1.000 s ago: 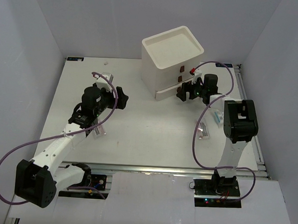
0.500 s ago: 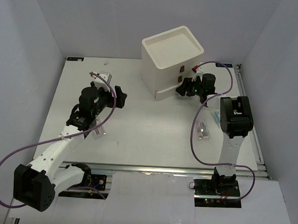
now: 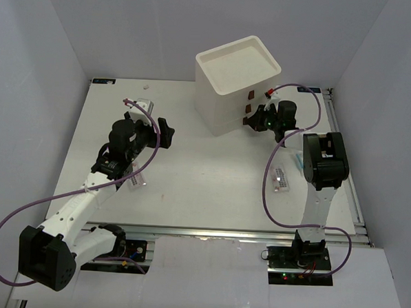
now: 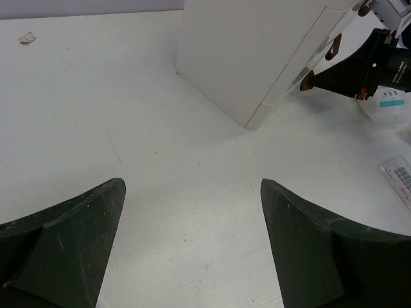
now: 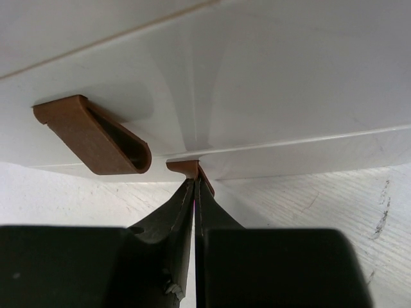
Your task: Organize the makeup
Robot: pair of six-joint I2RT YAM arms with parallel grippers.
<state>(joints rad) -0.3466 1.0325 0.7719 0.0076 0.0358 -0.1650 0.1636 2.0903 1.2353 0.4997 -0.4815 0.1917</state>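
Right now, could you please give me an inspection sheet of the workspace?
Surface: white table, no spills seen.
Job's things: printed sachet and teal-printed packet beside the right arm; second sachet by the left arm; sponges and tubes not seen.
Clutter: small scrap at the far edge.
Grippers: left gripper open, empty; right gripper shut, tips at a brown handle of the drawer box.
Cables: purple cables loop off both arms; the right one hangs close to the printed sachet.
Surroundings: plain grey walls; nothing else seen.
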